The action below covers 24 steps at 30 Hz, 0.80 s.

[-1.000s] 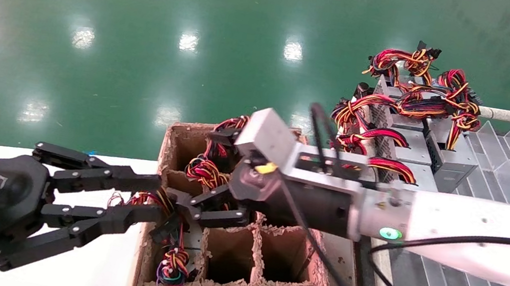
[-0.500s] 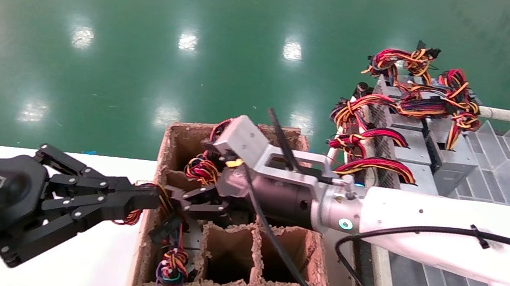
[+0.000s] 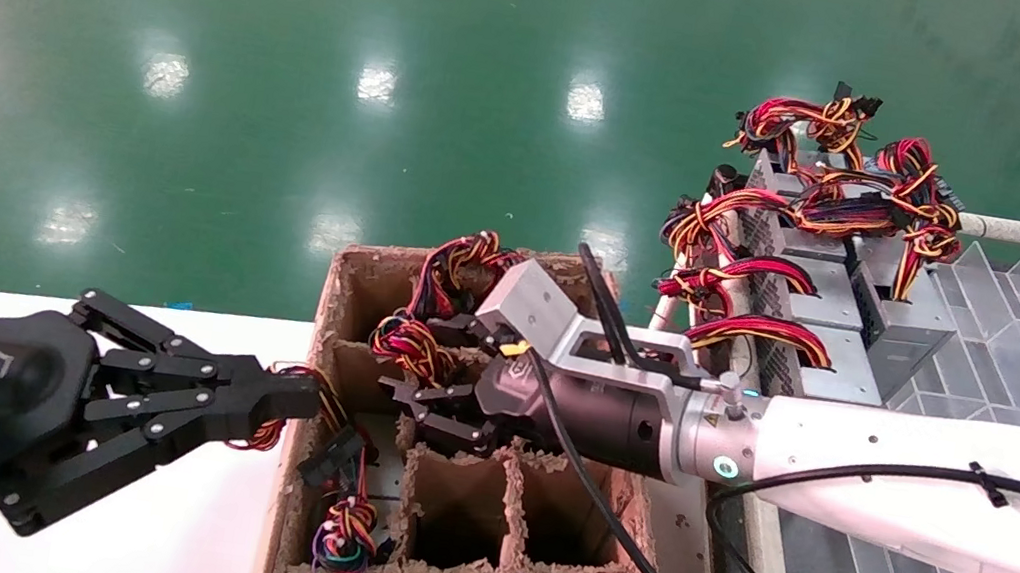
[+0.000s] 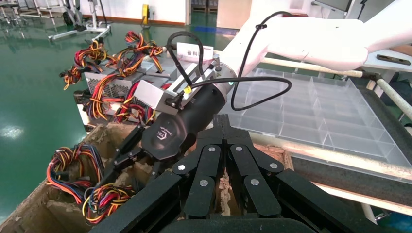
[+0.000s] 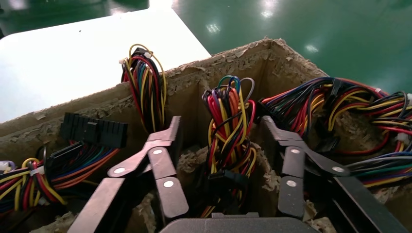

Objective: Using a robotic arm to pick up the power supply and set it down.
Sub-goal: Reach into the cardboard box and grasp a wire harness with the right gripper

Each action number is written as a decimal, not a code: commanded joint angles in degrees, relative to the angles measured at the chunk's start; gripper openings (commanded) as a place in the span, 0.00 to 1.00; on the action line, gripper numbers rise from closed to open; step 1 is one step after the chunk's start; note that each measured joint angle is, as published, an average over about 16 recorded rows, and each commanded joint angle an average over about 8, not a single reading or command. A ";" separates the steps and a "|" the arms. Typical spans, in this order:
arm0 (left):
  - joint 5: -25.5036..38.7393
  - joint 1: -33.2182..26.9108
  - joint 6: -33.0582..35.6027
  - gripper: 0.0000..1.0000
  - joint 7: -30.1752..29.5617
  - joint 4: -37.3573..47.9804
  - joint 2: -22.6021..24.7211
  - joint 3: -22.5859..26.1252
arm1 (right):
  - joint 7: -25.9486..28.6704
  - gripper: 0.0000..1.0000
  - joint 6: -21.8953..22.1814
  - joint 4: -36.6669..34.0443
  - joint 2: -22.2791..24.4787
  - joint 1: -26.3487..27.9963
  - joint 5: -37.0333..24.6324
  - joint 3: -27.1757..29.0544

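In the head view, a divided cardboard box [image 3: 480, 484] is taken as the landmark. The right end effector [image 3: 426, 406] is seen lowered over the box's far cells, its fingers spread apart around a wire bundle [image 3: 405, 347] rising from a cell; nothing is gripped. The power supply belonging to that bundle is hidden down in the cell, so its body cannot be made out. The left end effector [image 3: 291, 400] is held at the box's left wall, its fingers drawn together on nothing above the red and yellow wires [image 3: 271, 433] at the rim. More power supplies [image 3: 821, 303] are stacked beyond the box's far right corner.

In the left wrist view, the left end effector [image 4: 221, 127] is shown with its fingers pressed together, and the right arm's black body [image 4: 187, 127] is seen above the box [image 4: 46, 208].

In the right wrist view, the right end effector [image 5: 221, 131] is shown wide open, a bundle of coloured wires [image 5: 228, 124] standing between its two fingers without being touched.
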 commanded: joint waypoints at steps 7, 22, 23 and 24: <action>0.00 0.00 0.00 0.00 0.00 0.00 0.00 0.00 | -1.30 0.00 -0.09 -1.42 -0.02 -0.32 0.96 0.50; 0.00 0.00 0.00 0.00 0.00 0.00 0.00 0.00 | -2.39 0.00 -0.72 1.23 2.72 -0.81 2.99 2.25; 0.00 0.00 0.00 0.00 0.00 0.00 0.00 0.00 | -2.48 0.00 -0.73 1.68 3.02 -0.93 3.23 2.46; 0.00 0.00 0.00 0.00 0.00 0.00 0.00 0.00 | -2.57 0.00 -0.74 2.17 3.36 -1.06 3.53 2.72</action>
